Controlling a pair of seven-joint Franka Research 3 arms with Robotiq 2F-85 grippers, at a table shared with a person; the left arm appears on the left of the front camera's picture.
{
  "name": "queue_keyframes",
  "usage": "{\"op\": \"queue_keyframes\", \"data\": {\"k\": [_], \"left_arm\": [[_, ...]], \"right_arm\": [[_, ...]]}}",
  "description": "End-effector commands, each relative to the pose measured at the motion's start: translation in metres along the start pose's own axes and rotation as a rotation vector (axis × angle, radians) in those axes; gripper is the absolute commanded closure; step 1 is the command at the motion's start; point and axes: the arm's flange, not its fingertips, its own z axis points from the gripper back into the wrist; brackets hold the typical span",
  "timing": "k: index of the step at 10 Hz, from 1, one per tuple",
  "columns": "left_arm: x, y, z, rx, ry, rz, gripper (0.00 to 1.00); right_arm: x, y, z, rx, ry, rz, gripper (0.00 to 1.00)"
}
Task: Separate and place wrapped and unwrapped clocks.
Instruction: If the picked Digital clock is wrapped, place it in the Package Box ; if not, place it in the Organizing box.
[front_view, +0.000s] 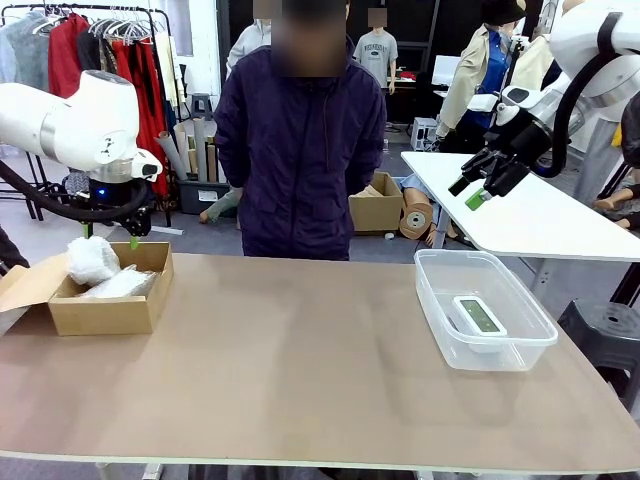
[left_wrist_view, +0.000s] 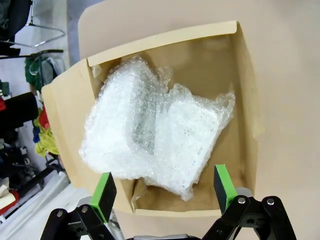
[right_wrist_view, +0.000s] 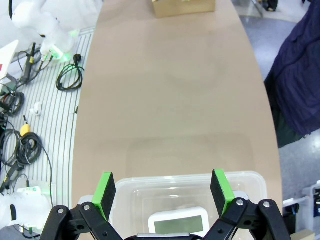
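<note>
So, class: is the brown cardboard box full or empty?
Partly full: the brown cardboard box holds two white bubble-wrapped bundles; bare floor shows beside them.

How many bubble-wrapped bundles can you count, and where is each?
2: the rounded bundle and the boxy bundle lie touching in the cardboard box. Nothing seems hidden beneath.

white bubbly wrapped bundles, tan box

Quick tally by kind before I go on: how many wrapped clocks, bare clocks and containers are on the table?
Wrapped clocks: 2, a rounded bundle and a flatter boxy bundle, both in the cardboard box
Bare clocks: 1, the white clock in the clear plastic bin
Containers: 2, the box and the bin
Total: 5
</note>
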Motion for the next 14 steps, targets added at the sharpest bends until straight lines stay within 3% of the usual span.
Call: {"op": "queue_keyframes", "data": {"k": [1, 12, 14], "left_arm": [[0.001, 0.001, 0.000, 0.014, -0.008, -0.008, 0.00], [0.001, 0.001, 0.000, 0.014, -0.008, -0.008, 0.00], [0.000, 0.011, 0.006, -0.020, 0.064, -0.052, 0.00]], "right_arm": [[0.001, 0.002, 0.000, 0.001, 0.018, 0.005, 0.00], [0.001, 0.002, 0.000, 0.001, 0.018, 0.005, 0.00], [0.001, 0.002, 0.000, 0.001, 0.018, 0.005, 0.00]]}}
